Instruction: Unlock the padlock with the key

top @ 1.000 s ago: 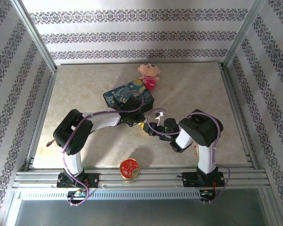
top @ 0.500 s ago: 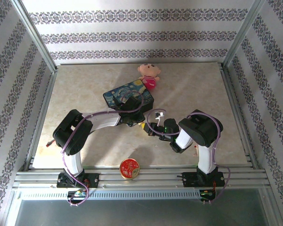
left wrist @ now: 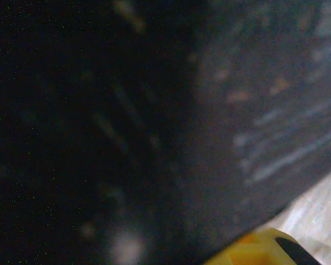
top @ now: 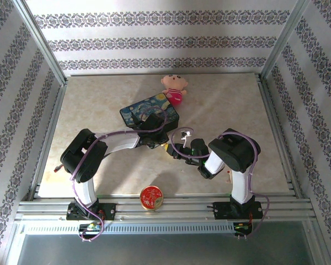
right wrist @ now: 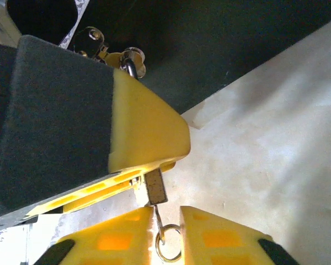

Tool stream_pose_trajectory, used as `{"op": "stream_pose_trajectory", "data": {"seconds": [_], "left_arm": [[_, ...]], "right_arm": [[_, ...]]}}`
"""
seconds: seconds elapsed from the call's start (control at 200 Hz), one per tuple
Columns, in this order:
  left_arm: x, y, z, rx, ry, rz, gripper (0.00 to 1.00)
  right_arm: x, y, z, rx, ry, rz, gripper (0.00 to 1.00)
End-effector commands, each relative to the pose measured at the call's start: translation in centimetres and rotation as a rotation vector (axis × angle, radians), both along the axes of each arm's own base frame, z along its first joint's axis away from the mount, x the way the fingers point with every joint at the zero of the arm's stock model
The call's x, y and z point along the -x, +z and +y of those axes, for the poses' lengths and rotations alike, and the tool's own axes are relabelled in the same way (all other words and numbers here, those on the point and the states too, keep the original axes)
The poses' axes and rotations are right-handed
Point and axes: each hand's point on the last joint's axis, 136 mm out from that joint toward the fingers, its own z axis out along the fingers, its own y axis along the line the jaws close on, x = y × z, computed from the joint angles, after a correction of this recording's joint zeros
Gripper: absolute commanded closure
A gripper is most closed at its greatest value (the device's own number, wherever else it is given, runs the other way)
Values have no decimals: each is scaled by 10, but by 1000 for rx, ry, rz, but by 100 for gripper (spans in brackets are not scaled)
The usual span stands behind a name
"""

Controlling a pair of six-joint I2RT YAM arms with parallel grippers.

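Movement since a second ago is slight: the left arm's elbow sits a touch further outward, and both grippers stay nose to nose just in front of the blue tin box [top: 149,110] on the table [top: 99,105]. The right gripper [right wrist: 166,232] is slightly open around the key [right wrist: 154,187], whose ring shows between its yellow fingers and whose blade reaches the left gripper [top: 161,144]. The padlock [right wrist: 129,55] peeks out, brass, behind the left gripper's finger. Whether the left gripper clamps it cannot be told.

Striped patterned walls [top: 154,38]; beige tabletop [top: 226,105]
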Motion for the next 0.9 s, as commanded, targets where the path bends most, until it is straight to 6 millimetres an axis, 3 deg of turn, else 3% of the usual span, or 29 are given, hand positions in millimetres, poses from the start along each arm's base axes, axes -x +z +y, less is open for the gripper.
{"op": "stream_pose_trajectory", "data": {"seconds": [0.0,0.565,0.74,0.895], "left_arm": [[1,12,-3,54,9,-5,75],[-3,15,-11,88,3,-4,73],[-3,15,-12,99,-4,-7,68],[-3,16,-17,140,-13,-26,54]], "right_arm": [[2,13,-1,-18,-16,-50,75],[2,13,9,-43,14,-29,74],[1,15,13,-55,26,-29,92],[-1,21,17,-68,31,-38,100]]}}
